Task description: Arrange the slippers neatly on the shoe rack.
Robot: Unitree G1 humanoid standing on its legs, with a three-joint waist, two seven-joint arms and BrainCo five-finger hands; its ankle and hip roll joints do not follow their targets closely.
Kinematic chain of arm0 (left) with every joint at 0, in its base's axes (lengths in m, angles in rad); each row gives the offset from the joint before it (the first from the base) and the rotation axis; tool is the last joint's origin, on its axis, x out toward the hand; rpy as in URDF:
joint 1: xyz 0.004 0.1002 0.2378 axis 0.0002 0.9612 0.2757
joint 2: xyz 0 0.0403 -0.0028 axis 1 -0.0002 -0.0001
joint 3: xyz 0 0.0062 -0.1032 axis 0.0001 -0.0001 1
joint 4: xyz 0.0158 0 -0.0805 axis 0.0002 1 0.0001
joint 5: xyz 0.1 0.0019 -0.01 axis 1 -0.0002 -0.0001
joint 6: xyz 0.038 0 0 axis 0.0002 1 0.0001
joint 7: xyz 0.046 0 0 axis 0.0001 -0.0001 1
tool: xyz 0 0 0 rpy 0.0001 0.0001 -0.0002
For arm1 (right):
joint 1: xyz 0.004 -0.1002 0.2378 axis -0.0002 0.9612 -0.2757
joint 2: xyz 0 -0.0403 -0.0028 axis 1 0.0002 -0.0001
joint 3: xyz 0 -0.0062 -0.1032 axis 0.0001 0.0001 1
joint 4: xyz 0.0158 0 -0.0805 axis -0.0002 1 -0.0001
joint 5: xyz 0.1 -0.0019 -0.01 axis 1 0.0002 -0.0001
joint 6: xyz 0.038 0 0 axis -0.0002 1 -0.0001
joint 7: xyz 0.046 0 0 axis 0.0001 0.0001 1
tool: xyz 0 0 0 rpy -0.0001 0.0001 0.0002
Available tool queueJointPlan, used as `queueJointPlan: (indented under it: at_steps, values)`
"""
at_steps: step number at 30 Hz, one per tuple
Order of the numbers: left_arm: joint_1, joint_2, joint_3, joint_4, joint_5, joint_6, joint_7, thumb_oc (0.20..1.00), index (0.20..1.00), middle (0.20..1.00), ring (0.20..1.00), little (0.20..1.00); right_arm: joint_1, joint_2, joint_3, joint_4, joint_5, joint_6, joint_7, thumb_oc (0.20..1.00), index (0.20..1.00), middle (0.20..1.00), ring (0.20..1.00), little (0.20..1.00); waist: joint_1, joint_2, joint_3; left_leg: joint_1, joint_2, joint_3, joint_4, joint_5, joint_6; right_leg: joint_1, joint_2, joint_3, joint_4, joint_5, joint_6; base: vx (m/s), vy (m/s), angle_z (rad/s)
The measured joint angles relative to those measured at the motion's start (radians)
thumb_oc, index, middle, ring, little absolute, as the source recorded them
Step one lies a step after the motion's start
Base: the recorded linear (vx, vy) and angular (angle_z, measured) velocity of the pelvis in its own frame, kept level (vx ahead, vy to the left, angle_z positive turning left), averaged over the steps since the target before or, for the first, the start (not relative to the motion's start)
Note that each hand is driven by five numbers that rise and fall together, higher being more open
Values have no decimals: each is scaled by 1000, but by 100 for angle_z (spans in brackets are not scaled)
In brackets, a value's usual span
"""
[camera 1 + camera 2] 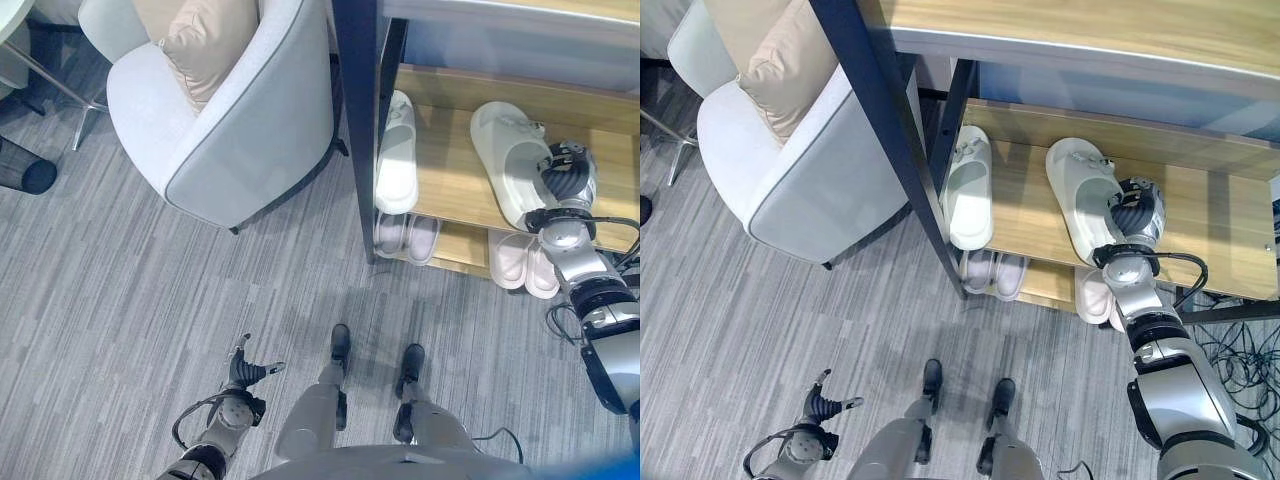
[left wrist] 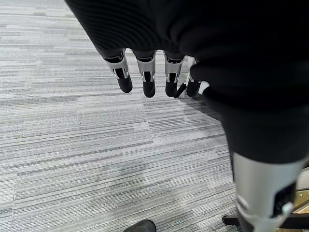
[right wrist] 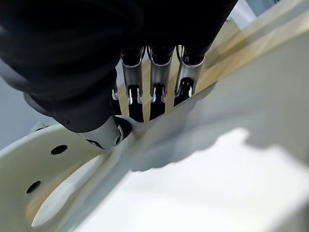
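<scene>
Silver-grey jointed arms end in a right hand point(image 1: 1135, 215) and a left hand point(image 1: 243, 372) with dark ribbed covers and silver, dark-tipped fingers

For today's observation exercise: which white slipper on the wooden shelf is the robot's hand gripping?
The right-hand white slipper, pinched by the right hand; the left one lies untouched.

A pale grey armchair point(image 1: 235, 120) with a beige cushion point(image 1: 205, 45) tucked in its seat stands on the grey striped carpet point(image 1: 120, 300), with a black mesh bin point(image 1: 22, 168) lying well apart to its left.
</scene>
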Motion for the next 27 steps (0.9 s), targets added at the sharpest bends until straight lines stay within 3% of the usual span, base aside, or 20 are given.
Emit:
queueJointPlan:
  at_steps: [5,13,15,17,27]
  values:
    - [-8,0,0,0,-1,1,2,1000,1000,1000,1000,1000,-3,11,0,-7,-22,1,0,200,200,200,200,200,0,-8,-5,0,0,0,2,1,0,1,0,0,0,0,0,0,0,0]
    - [-16,-1,1,1,-8,19,15,1000,1000,1000,1000,1000,-3,127,-79,-11,-16,18,-61,200,200,200,200,200,-3,-16,-9,25,0,5,2,1,1,23,0,3,0,3,1,-8,18,-1]
    - [-15,-9,1,4,-11,25,14,1000,1000,1000,1000,1000,9,240,-112,-50,22,22,-85,200,200,200,200,200,-16,-21,-12,27,0,9,1,1,1,23,-1,7,0,5,1,-11,52,-4]
    - [-30,-18,1,5,-12,27,13,1000,1000,1000,1000,1000,22,288,-111,-72,23,22,-85,200,200,200,200,200,-7,-22,-12,26,0,8,1,1,1,23,-1,6,0,5,1,-4,53,1]
    - [-41,-13,2,15,-40,45,13,1000,1000,1000,1000,1000,28,305,-111,-90,60,22,-92,200,200,200,200,200,-5,-41,-23,25,-3,9,1,1,1,22,-4,6,0,5,1,7,20,0]
